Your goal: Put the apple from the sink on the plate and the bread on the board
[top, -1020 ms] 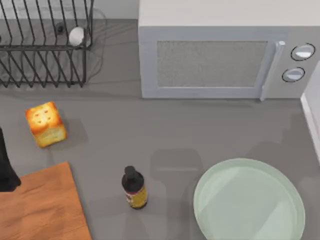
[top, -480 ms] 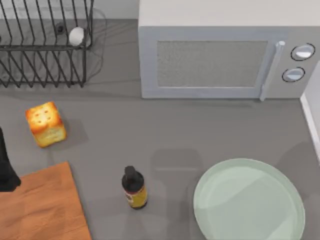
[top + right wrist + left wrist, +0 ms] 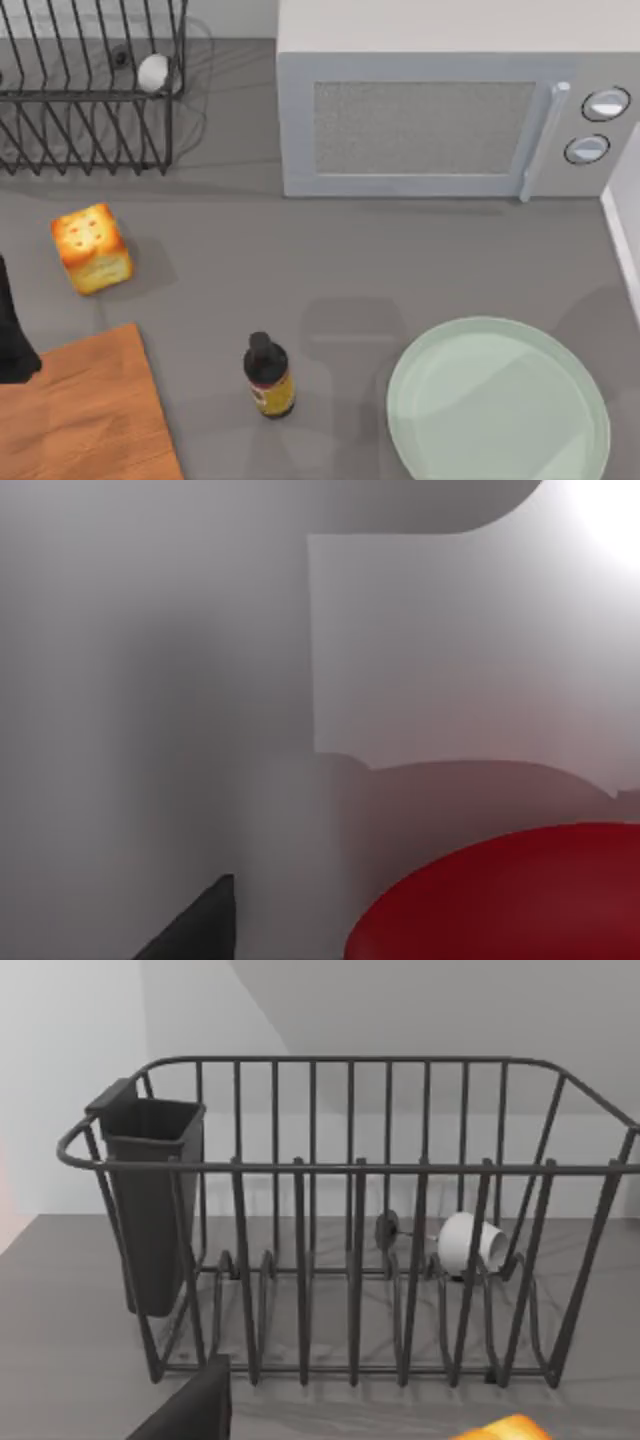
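Apple sits very close under your right wrist camera, a glossy red curve against pale grey walls; one dark finger of the right tool pokes in beside it, apart from the fruit. Whether that tool is released or clenched, you cannot tell.

Plate, pale mint green, lies bare at the near right of the tabletop.

Bread rests on the tabletop at the left, toasted face up, near the far corner of the board but not touching it. Board is bare, at the near left corner.

Your left arm shows as a dark shape at the left edge, over the board's far edge. Its wrist view looks at the wire dish rack; a dark finger of the left tool and an orange sliver of bread show low down. Grip state: cannot tell.

Rack holds a small white cup and a dark cutlery cup. Dark bottle stands between board and plate. Microwave stands at the back, door closed.
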